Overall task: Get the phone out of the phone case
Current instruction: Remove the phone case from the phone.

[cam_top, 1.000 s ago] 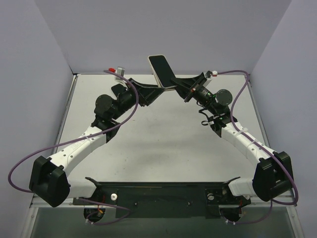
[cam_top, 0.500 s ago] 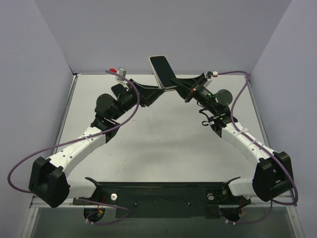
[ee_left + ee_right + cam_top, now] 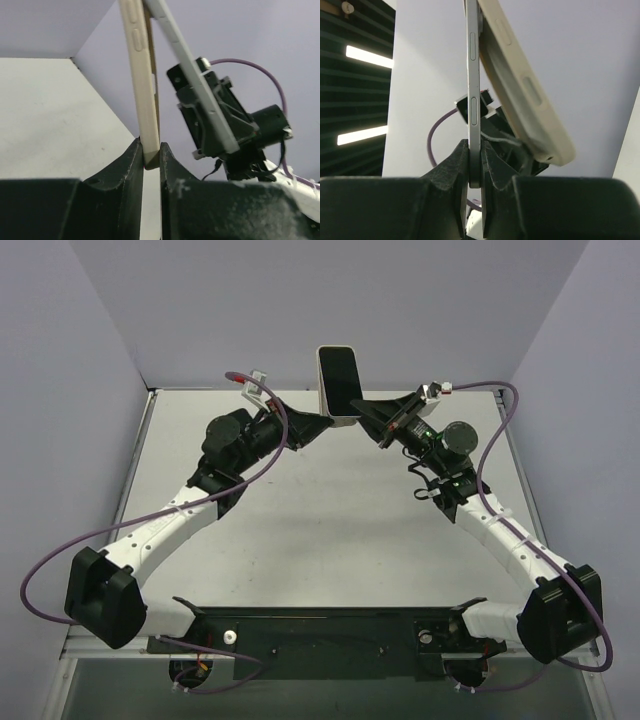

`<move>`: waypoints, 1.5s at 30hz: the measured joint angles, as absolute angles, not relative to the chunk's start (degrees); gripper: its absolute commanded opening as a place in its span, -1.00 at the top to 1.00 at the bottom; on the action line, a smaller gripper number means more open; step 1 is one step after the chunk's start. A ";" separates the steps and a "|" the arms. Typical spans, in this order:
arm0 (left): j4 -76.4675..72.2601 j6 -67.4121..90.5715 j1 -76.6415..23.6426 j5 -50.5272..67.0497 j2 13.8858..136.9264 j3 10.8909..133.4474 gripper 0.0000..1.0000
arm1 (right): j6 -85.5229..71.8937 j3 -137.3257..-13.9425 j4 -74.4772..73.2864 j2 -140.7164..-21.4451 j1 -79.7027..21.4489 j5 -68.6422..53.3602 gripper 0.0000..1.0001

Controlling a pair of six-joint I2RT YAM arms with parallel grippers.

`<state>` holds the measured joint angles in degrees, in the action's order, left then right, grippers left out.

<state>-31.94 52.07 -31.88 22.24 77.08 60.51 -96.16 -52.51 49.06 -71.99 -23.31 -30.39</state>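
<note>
Clamping the bottom edge of the beige phone case [image 3: 140, 75], the left pincer [image 3: 151, 160] is clenched on it, its two black fingers meeting on either side of the case's corner. The right pincer [image 3: 475, 165] is likewise clenched, but on the thin grey phone [image 3: 473, 75] itself, gripping its lower end edge-on. Between the two grips the pair opens like a wedge: at the pincer end, phone and case stand clearly apart, while toward the far end they converge and seem to meet just where both wrist views cut off, so whether the top is free I cannot tell.

From above, the two arms reach in from either side and hold the pair upright in the air over the far part of the desk [image 3: 330, 520], near the back wall, the dark screen facing the camera and nothing resting on the surface.

The step in hand looks like the peel itself — the bottom of the phone is out of the shell, the top apparently not yet. The next move likely calls for both grips to hold firm while the arms draw apart, widening the wedge or sliding the phone down out of the case's upper lip — without letting either thin edge slip from the fingers.
</note>
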 measured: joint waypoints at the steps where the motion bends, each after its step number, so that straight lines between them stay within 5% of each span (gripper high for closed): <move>1: -30.33 51.83 -31.79 21.52 77.08 60.60 0.79 | -95.61 -52.53 49.08 -71.55 -23.33 -30.44 1.00; 8: -22.63 49.60 -31.31 19.03 77.08 61.65 1.00 | -94.13 -52.62 47.35 -71.02 -23.81 -31.40 1.00; 33: 8.88 45.39 -29.04 -3.31 75.66 68.82 1.00 | -87.33 -52.49 38.63 -70.67 -24.05 -34.94 1.00; 45: 10.13 44.45 0.60 4.21 72.90 56.69 1.00 | -78.67 -52.49 27.57 -68.34 -24.05 -34.85 1.00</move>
<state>10.13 44.45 0.60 4.21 72.90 56.69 -78.67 -52.49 27.57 -68.34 -24.05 -34.85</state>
